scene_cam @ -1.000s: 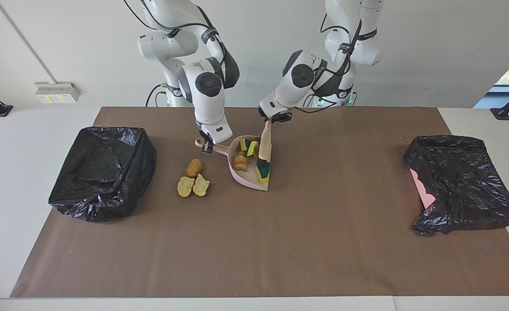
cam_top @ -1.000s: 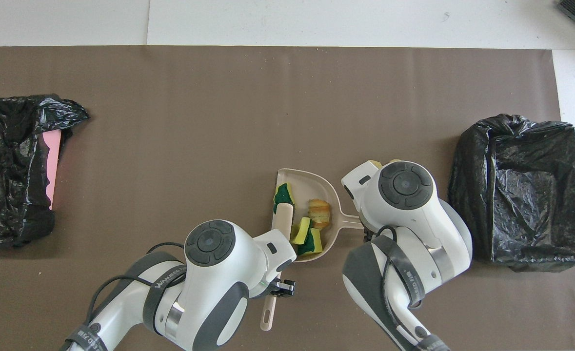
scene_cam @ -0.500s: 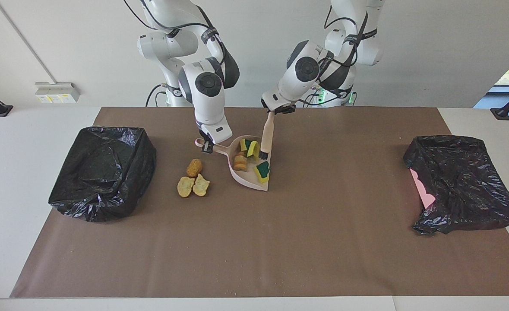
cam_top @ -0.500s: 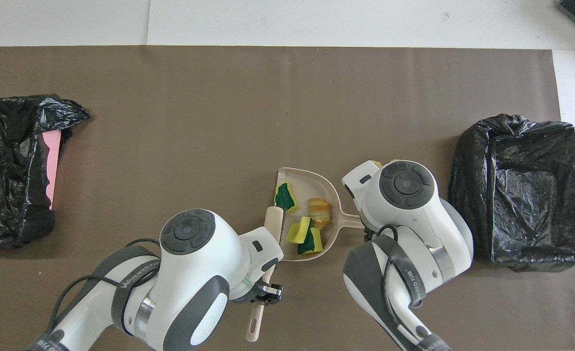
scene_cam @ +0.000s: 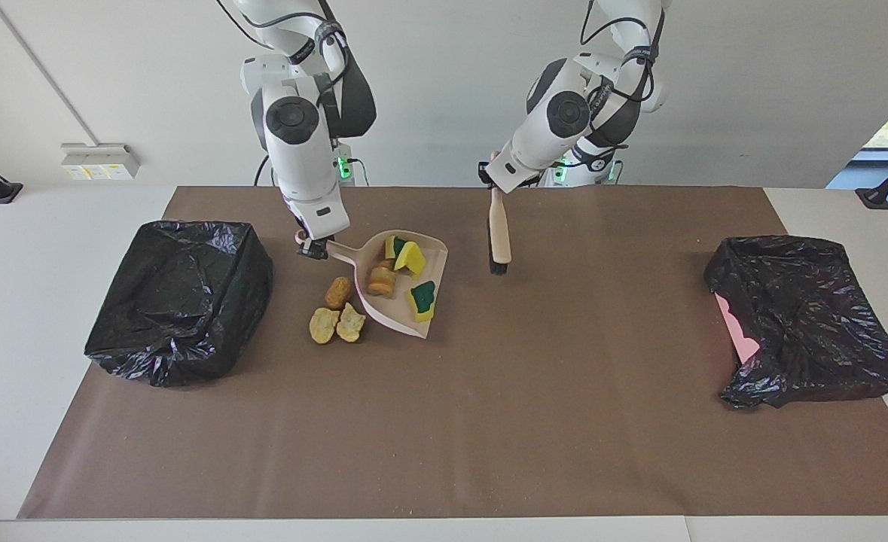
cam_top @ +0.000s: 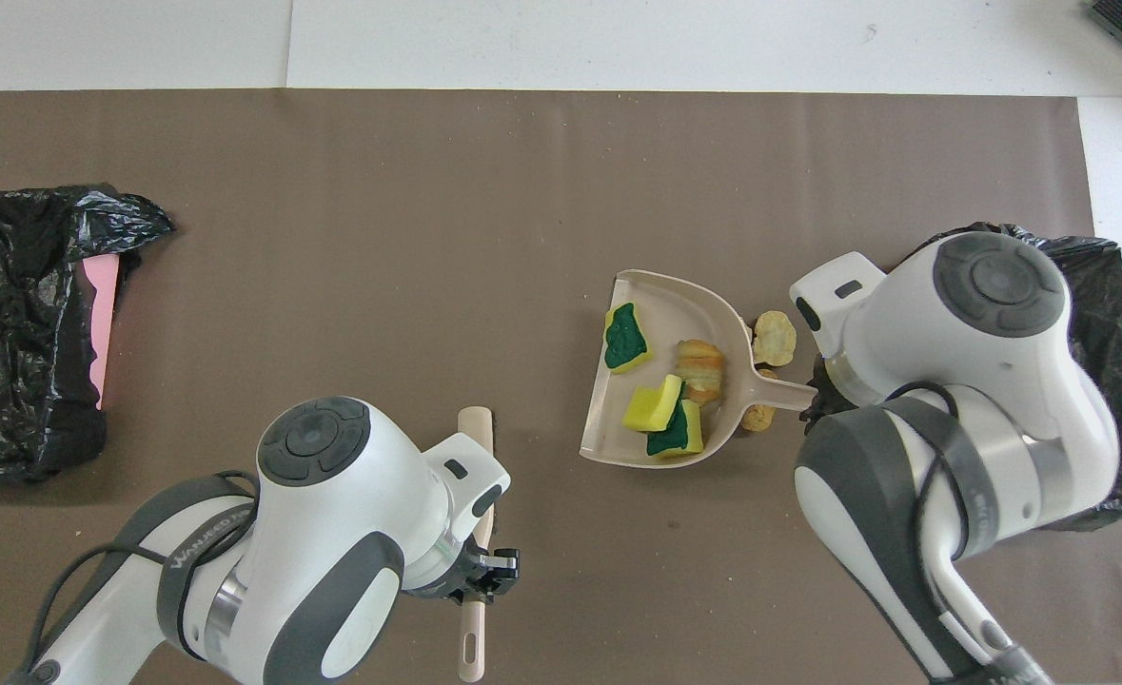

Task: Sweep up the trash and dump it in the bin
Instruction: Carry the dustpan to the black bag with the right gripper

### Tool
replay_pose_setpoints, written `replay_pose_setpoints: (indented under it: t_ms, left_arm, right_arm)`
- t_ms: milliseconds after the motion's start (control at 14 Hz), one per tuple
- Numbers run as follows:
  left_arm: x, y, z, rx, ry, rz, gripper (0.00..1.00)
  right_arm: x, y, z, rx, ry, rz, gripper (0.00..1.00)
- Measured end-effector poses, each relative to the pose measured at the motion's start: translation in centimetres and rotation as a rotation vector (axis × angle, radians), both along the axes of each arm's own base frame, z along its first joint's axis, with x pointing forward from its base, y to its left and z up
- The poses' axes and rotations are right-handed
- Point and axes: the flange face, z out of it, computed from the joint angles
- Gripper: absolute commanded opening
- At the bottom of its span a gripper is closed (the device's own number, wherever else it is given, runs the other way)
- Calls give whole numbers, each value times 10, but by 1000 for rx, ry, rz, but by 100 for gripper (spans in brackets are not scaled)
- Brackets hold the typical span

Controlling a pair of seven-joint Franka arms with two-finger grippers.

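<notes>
- Facing view: the right claw (scene_cam: 312, 251) is closed on the handle of the pink dustpan (scene_cam: 398, 290), which looks lifted and tilted over the brown mat (scene_cam: 489, 421) on the worktop (scene_cam: 37, 226).
- In the dustpan lie 3 sponge scraps (scene_cam: 411, 257), yellow with green faces, and 1 bread lump (scene_cam: 381, 280).
- 3 more bread lumps (scene_cam: 337, 316) lie on the mat just beside the dustpan, between it and the black-bagged bin (scene_cam: 180, 297) at the right arm's end of the worktop.
- The left claw (scene_cam: 494, 184) is closed on the handle of the brush (scene_cam: 498, 237), which hangs bristles down over the mat, beside the dustpan and apart from it.
- A second black bag (scene_cam: 809, 320) with a pink edge showing lies at the left arm's end, well apart from the dustpan.
- Overhead view: the dustpan (cam_top: 660, 371) carries the sponge scraps (cam_top: 660, 419) and the bread lump (cam_top: 700, 369).
- 2 loose bread lumps (cam_top: 773, 339) show beside the dustpan's handle; the right arm covers the right claw and part of the bin (cam_top: 1108, 285).
- The brush (cam_top: 476, 447) points up the picture, its handle gripped in the left claw (cam_top: 484, 571).
</notes>
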Motion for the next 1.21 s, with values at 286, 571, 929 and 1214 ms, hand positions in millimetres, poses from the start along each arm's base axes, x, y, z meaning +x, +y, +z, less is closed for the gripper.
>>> replay_pose_setpoints:
  t_ms: [286,571,929,1214]
  left_arm:
    - [-62,-52,-13,98,-41,128,0]
    - [-125,-90,-37,129,-91,169,0]
    - [-153,-91,-74,136,-119,135,0]
    - [-151,-92,-91,131,-116,71,0]
  right_arm:
    - [14,-86,83,23,-67,-159,0]
    - [8,-225,103,40,-92,-200,0]
    - [-20,-336,108,-132,-86,-166,0]
    - [-34,-392,110,-249,-81,-41,0]
